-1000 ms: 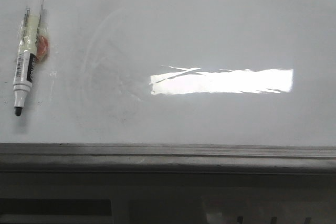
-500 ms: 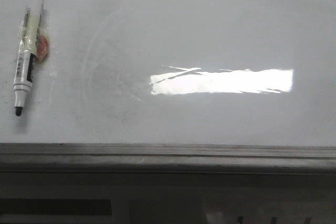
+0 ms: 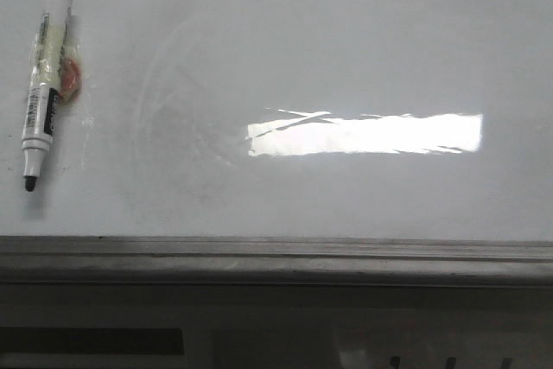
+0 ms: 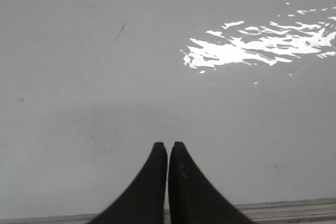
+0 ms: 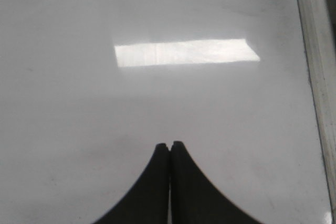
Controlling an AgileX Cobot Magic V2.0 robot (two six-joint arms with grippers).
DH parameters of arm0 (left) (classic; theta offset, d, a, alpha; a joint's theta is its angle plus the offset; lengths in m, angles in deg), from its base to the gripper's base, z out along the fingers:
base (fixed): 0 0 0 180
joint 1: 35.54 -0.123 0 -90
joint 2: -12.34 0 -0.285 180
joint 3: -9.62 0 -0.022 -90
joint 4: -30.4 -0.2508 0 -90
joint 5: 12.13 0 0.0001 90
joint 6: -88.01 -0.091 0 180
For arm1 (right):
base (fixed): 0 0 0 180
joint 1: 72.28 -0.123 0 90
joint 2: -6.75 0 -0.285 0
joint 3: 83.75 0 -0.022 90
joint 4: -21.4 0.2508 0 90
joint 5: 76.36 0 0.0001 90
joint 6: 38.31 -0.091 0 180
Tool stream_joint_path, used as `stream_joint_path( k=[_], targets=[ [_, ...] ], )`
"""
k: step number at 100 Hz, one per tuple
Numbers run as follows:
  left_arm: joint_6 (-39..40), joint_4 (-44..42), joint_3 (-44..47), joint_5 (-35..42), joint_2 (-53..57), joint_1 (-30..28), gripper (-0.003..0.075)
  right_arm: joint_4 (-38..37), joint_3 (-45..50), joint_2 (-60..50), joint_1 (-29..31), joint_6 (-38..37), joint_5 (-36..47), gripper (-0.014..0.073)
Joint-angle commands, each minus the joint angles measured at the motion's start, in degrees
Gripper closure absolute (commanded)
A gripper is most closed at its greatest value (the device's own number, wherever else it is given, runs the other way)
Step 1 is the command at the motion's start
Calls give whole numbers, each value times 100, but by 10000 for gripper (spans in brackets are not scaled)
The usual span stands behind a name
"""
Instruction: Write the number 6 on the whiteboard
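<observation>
An uncapped black-and-white marker (image 3: pixel 45 84) lies at the far left of the whiteboard (image 3: pixel 346 49), tip toward the grey rail (image 3: pixel 276 257). No number 6 is drawn; only faint wipe arcs (image 3: pixel 164 101) show. The left gripper (image 4: pixel 168 145) and right gripper (image 5: pixel 169 144) hover above the board, fingers pressed together, empty.

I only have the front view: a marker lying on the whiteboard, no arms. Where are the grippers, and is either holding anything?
Observer: The left gripper hangs over bare whiteboard, shut and empty.
Operator: And the right one?
Observer: The right gripper is shut too, nothing between its fingers.
Operator: Any ink near them?
Observer: No 6 in either wrist view; the left wrist view shows only a tiny dark streak.
</observation>
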Motion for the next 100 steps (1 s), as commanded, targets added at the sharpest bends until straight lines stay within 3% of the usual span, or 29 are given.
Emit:
stream_joint_path(
  k=[1,31,48,67,85,100],
  targets=[
    [54,1,137,574,165,41,741,46,81,-96,49,61,604,657],
    [54,43,137,977,165,41,741,-31,81,-96,49,61,1502,657],
    [54,783,113,1369,165,41,741,-18,81,-96,49,61,1519,657],
    [54,783,-223,972,38,41,741,325,-481,102,37,0,482,657],
    [54,747,-970,656,-693,41,741,704,-1170,946,37,0,-376,657],
    [54,923,-1395,629,-1388,41,741,832,-1378,1490,37,0,-601,657]
  ],
)
